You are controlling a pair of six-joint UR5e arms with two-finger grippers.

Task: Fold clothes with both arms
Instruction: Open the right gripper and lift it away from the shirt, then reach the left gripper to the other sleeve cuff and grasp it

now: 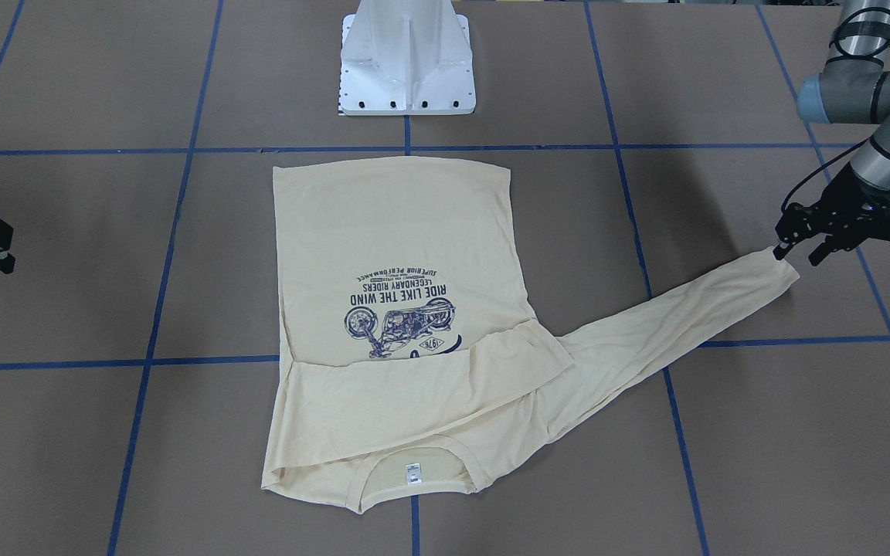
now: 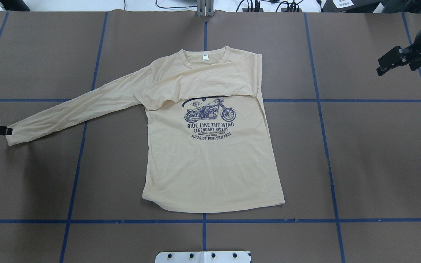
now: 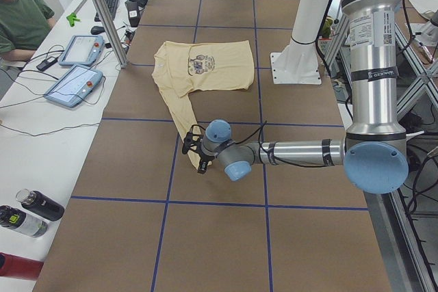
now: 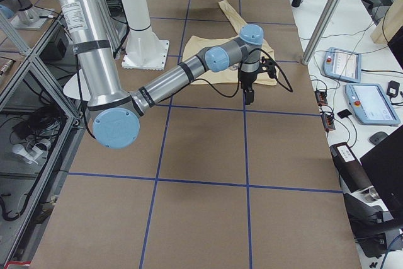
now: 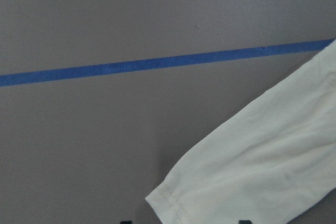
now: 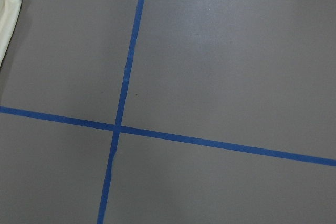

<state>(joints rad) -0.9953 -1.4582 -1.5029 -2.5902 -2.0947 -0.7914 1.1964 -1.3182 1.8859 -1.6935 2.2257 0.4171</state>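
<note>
Cuff stitching (image 5: 170, 203) only in left wrist view

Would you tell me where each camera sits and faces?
Front-facing: across table, facing pedestal; left gripper at right.
Overhead: above pedestal, looking down; right gripper at right.
Exterior left: table's left end; left arm nearest.
Exterior right: opposite end; right arm nearest.
Left wrist: down on sleeve cuff.
Right wrist: down on taped table.
Front-facing and overhead share the whole T-shirt.
</note>
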